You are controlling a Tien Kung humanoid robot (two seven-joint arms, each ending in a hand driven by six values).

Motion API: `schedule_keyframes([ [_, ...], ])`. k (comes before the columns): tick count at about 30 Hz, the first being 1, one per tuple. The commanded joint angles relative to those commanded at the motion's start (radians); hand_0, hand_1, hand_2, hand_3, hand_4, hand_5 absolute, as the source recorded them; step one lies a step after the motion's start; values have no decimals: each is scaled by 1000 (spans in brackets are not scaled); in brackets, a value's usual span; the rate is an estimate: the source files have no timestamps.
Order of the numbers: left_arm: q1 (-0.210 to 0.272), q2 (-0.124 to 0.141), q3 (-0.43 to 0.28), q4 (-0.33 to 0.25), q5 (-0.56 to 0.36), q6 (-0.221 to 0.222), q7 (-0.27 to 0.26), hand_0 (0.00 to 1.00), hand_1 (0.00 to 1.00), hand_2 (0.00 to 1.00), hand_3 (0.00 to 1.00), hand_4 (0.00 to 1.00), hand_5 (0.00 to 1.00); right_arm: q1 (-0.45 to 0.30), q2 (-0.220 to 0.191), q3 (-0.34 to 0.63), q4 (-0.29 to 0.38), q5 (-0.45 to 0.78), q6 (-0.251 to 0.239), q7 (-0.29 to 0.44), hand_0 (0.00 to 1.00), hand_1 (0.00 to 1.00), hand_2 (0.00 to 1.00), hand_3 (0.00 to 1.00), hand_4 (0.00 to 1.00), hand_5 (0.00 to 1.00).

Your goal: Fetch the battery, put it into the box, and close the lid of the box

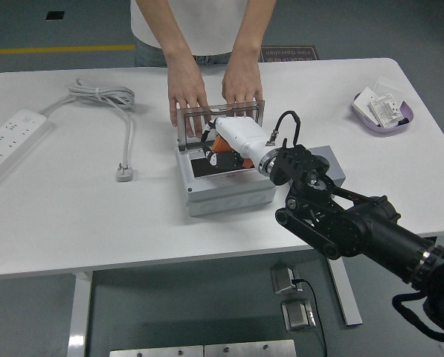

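Right hand [220, 141] is over the open box [225, 178], its fingers grasping an orange item, apparently the battery [219, 143], not yet released. A person's hands [186, 95] hold the lid [220, 120] upright; closing remains

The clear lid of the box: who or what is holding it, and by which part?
The person's hands hold the lid upright with the fingers behind it. The right hand, over the box, does not grip it.
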Motion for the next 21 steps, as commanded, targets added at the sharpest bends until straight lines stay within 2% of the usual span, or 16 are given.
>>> schedule_keyframes([
  [21,-5,2,0,0,7,-4,2,673,681,660,760,745,377,-8,-8,-3,-7,15,-14,25,291,331,387,596,828,530],
])
